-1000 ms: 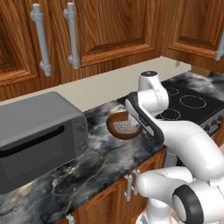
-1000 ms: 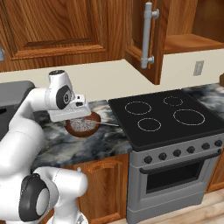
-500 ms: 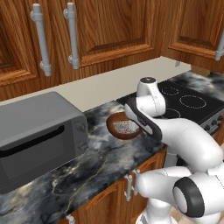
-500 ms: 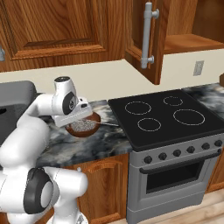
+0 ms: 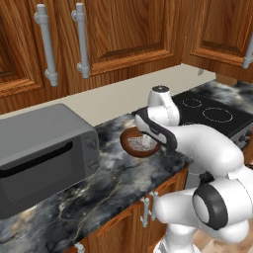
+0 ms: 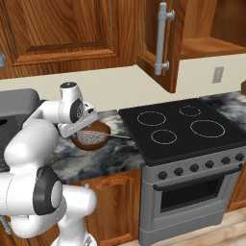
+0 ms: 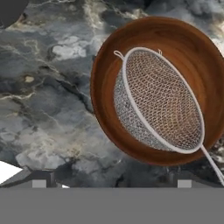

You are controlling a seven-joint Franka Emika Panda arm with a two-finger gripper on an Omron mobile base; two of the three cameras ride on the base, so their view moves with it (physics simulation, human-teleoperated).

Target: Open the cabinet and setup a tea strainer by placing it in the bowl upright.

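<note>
The dark wooden bowl rests on the marble counter. Inside it sits the tea strainer, mesh basket open side up and leaning slightly. Its thin handle runs out over the bowl's rim toward the stove. My gripper hangs just above the bowl, open, with nothing between its fingers. The cabinet's left door stands swung open above the stove, and a bare shelf shows inside.
A grey toaster oven stands on the counter left of the bowl. The black stove is right of it. Closed wall cabinet doors with grey bar handles hang above the counter.
The wrist has drifted a little sideways over the bowl with the jaws staying open. Bowl and strainer have not moved.
</note>
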